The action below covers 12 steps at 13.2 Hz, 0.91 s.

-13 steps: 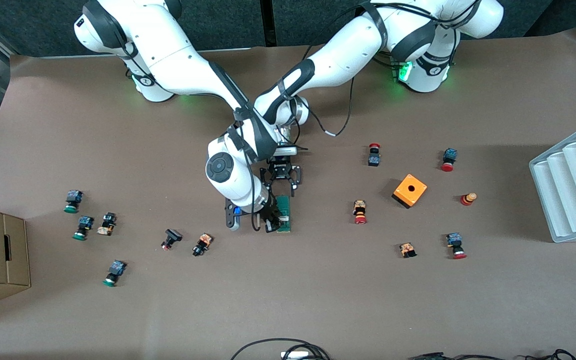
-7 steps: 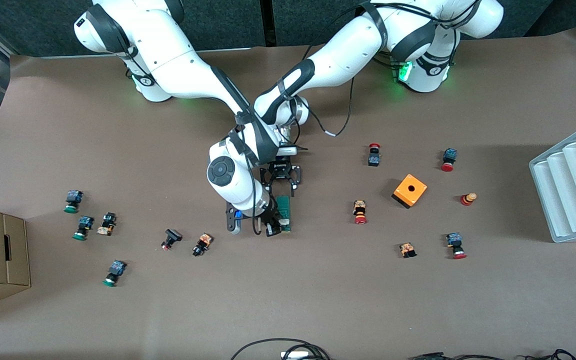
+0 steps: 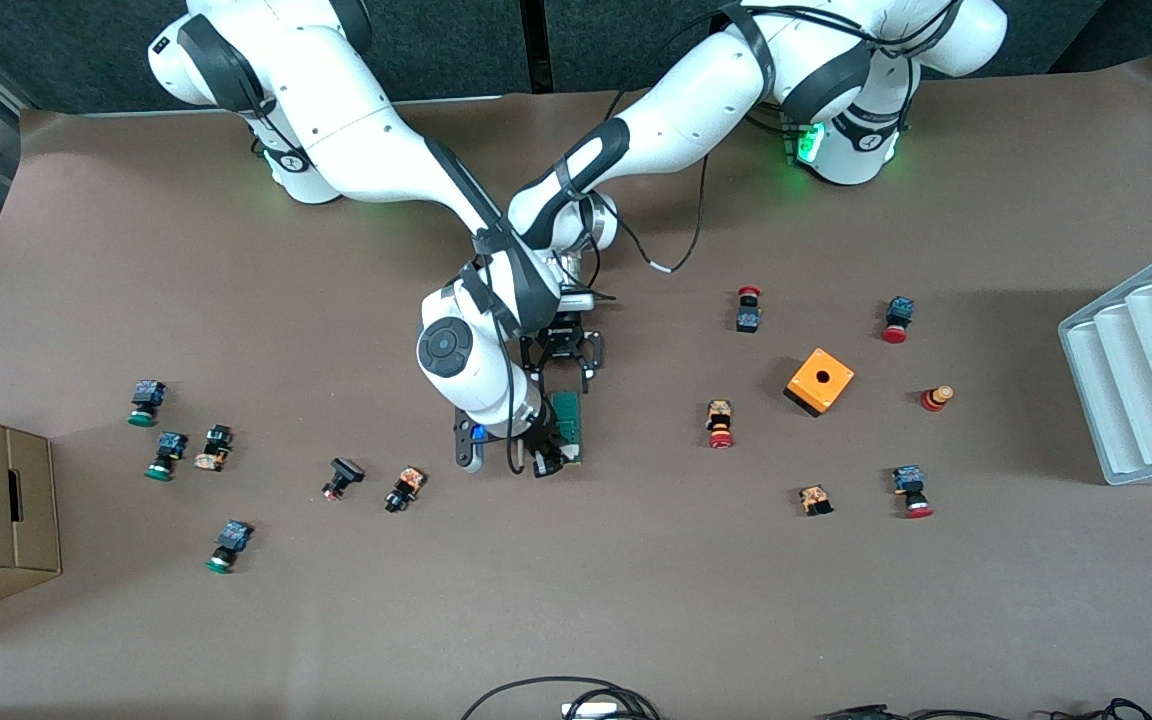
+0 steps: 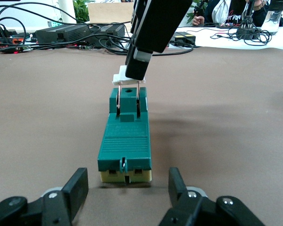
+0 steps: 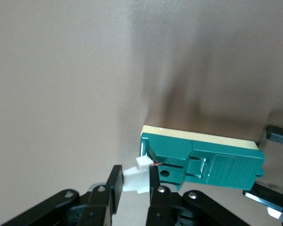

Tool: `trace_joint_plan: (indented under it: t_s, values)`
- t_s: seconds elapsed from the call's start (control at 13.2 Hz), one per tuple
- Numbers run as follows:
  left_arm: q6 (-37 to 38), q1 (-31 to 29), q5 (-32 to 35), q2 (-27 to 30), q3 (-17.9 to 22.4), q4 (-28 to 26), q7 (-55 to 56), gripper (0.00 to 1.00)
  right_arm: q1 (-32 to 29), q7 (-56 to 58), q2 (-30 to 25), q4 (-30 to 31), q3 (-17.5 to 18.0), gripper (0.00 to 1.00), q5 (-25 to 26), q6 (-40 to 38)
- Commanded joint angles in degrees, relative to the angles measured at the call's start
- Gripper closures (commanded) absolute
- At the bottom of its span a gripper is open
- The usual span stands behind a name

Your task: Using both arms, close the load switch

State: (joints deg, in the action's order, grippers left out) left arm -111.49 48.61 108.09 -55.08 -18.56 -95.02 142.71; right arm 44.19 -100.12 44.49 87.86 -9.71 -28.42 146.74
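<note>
Green switch [image 4: 125, 146] braced between the spread left gripper [image 4: 128, 188] fingers, untouched; right gripper [image 5: 133, 181] pinches white lever [image 5: 134, 178]. Press it down squarely.

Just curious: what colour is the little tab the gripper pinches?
White, on the load switch; the right wrist view shows the lever tab best.

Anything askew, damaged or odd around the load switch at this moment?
Nothing stands out. The load switch lies flat and intact on the table. The right gripper is shut on its white lever tab, and the left gripper straddles the other end, fingers apart from the block. The scattered push buttons lie untouched.
</note>
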Motion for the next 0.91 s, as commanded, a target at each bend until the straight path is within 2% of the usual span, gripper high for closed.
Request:
trace_joint_plan:
  t_s: [0.0, 0.83]
  values:
    - [0.0, 0.3, 0.8, -0.2, 0.5, -0.6, 1.3, 0.23, -0.1, 0.0, 3.1, -3.4, -0.1, 0.72, -1.9, 0.0]
    - [0.0, 0.3, 0.8, -0.2, 0.5, -0.6, 1.3, 0.23, -0.4, 0.0, 4.0, -4.4, -0.2, 0.71, -1.9, -0.5]
